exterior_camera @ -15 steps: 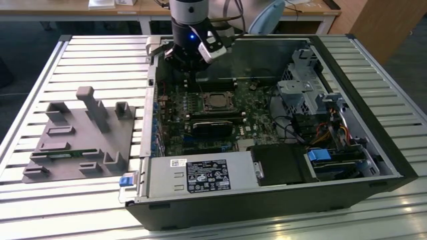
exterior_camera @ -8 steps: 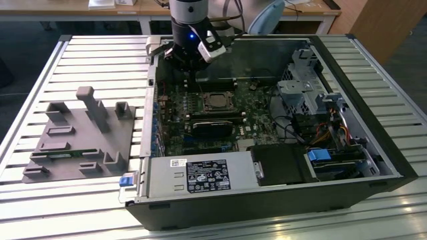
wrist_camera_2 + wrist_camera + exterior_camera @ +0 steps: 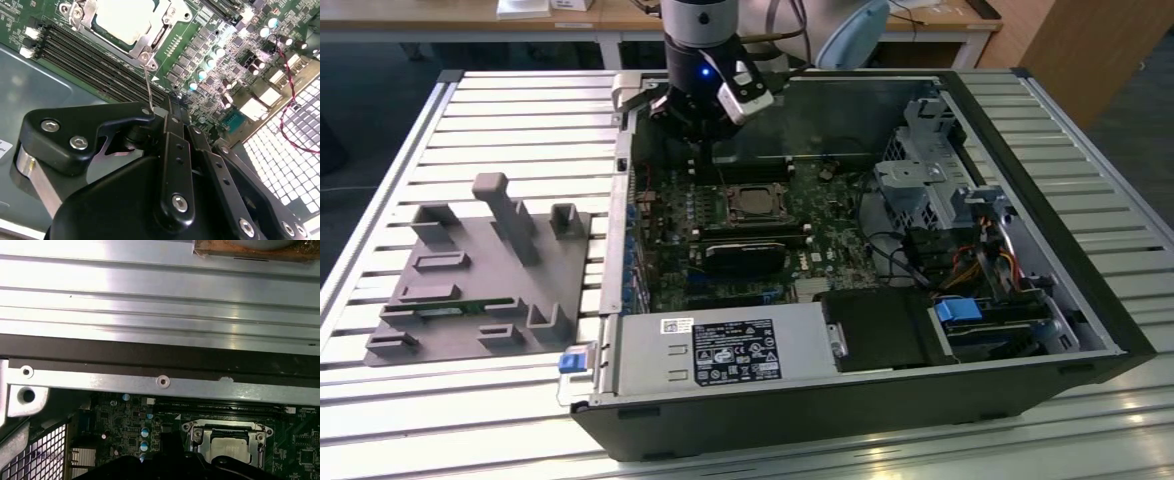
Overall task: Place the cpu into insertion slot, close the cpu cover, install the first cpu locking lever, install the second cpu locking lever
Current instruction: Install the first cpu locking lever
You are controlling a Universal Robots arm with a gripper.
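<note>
gripper (image 3: 171,106) low over the green board (image 3: 215,60), close to one corner of the cover (image 3: 162,27); you cannot tell whether it is clamped on anything.
your thin, bare wire lever (image 3: 147,85) rises from that screwed corner and meets the matte black gripper body. the cpu (image 3: 120,20), dull silver and square, lies flat within the cut-out of the silvery stamped cover. in the exterior view a black-and-white printed label (image 3: 734,352) is stuck on a smooth grey metal box (image 3: 654,350).
</note>
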